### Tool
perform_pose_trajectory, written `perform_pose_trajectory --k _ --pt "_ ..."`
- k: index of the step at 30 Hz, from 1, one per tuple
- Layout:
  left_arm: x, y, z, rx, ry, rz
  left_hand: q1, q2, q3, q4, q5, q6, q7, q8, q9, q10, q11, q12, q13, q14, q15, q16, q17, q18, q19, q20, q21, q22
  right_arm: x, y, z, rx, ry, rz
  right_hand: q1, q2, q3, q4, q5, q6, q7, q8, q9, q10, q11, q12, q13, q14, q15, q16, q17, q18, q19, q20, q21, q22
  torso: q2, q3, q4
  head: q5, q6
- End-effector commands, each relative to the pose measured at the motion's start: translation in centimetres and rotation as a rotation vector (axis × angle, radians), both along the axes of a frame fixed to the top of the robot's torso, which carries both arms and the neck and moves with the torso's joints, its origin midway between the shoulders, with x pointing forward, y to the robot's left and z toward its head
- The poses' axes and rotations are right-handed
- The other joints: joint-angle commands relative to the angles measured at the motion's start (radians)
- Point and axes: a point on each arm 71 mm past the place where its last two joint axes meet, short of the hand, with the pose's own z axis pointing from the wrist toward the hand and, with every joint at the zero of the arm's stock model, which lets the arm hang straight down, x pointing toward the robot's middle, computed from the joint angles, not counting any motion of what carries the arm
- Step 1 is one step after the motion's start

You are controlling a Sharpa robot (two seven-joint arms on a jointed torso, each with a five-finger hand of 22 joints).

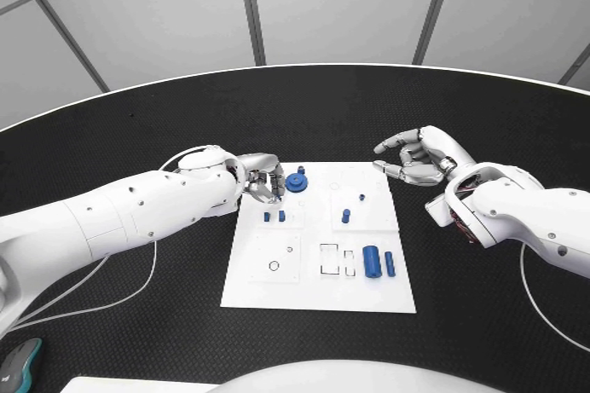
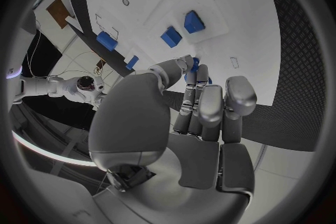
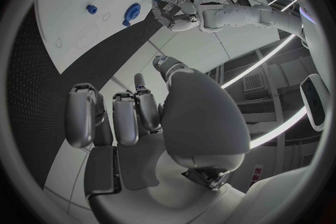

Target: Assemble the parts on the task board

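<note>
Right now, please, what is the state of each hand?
Left hand: pinches a small blue part at the task board.
Right hand: fingers curled in, holding nothing.

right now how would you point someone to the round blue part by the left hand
Find the white board mid-table. At its far left corner, at the left hand, sits the round part. Its neighbours are small pegs and two long cylinders; it alone is a wide disc.
</note>
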Motion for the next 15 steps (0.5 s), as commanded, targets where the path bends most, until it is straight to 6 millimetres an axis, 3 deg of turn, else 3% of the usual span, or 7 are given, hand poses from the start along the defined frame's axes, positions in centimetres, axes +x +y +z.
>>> perform_pose_trajectory --k 1,15 --pt "0.13 -0.08 -0.09 0.008 0.002 0.0 0.003 0.001 0.001 -0.006 -0.004 0.01 0.0 -0.007 -0.002 0.008 0.0 -0.003 -0.001 -0.003 -0.003 -0.005 -0.004 -0.017 0.008 -0.002 0.005 0.0 -0.01 0.01 0.0 0.0 0.0 0.0 0.002 -0.005 0.005 0.001 0.005 0.002 0.0 0.004 -0.002 0.003 -0.001 0.004 0.069 0.068 -0.007 -0.001 0.116 0.016 0.022 -0.008 -0.003 0.093 0.001 -0.0001 -0.0007 0.0 0.001" --pt "0.35 -0.18 -0.3 0.036 0.007 0.003 0.003 0.001 0.001 -0.006 -0.004 0.01 0.0 -0.008 -0.002 0.008 0.0 -0.004 -0.001 -0.003 -0.003 -0.005 -0.004 -0.016 0.006 -0.002 0.004 -0.002 -0.03 -0.04 0.01 0.0 0.0 -0.001 0.002 -0.005 0.005 0.001 0.005 0.002 0.0 0.004 -0.002 0.003 -0.001 0.004 0.069 0.068 -0.007 -0.001 0.116 0.016 0.022 -0.008 -0.003 0.093 0.0 -0.0001 0.0003 -0.002 -0.003"
